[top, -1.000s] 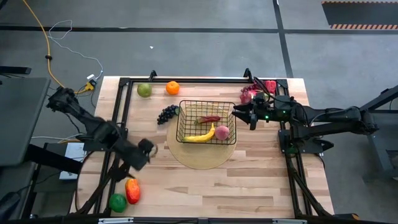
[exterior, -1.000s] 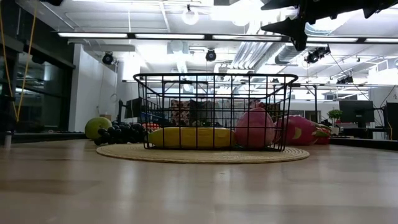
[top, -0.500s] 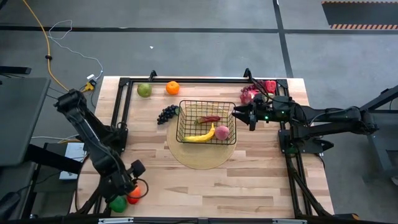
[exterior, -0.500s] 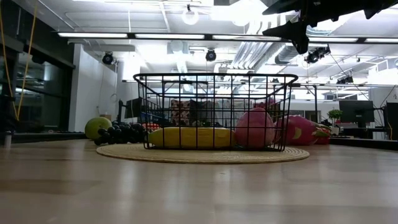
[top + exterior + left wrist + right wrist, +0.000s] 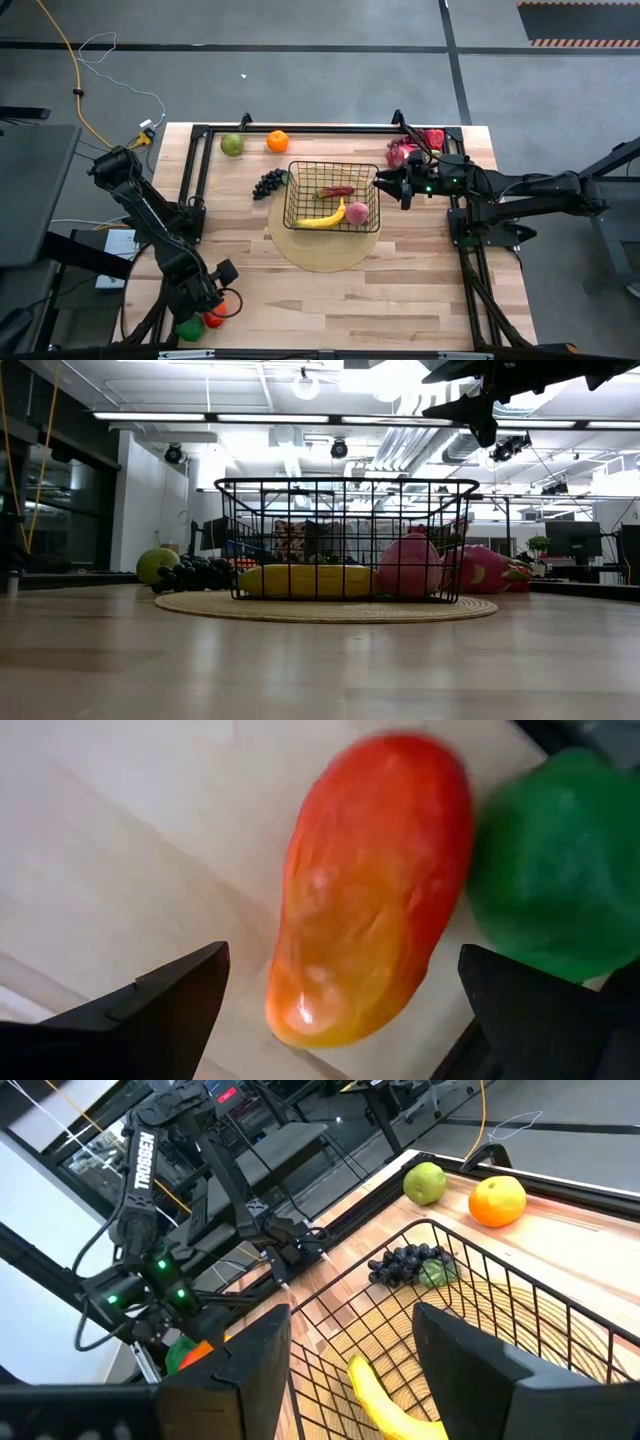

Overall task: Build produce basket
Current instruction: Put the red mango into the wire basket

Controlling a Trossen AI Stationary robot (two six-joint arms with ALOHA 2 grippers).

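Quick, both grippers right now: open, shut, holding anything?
Left gripper: open, empty, fingers either side of the mango.
Right gripper: open, empty, at the basket rim.

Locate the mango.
In the high view the mango lies at the table's near left corner, beside the green ball, between the open left gripper's fingers.

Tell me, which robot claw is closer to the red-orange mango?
The left claw. Its open fingers sit on either side of the mango at the table's near left corner. The right claw is far away, above the basket's right edge.
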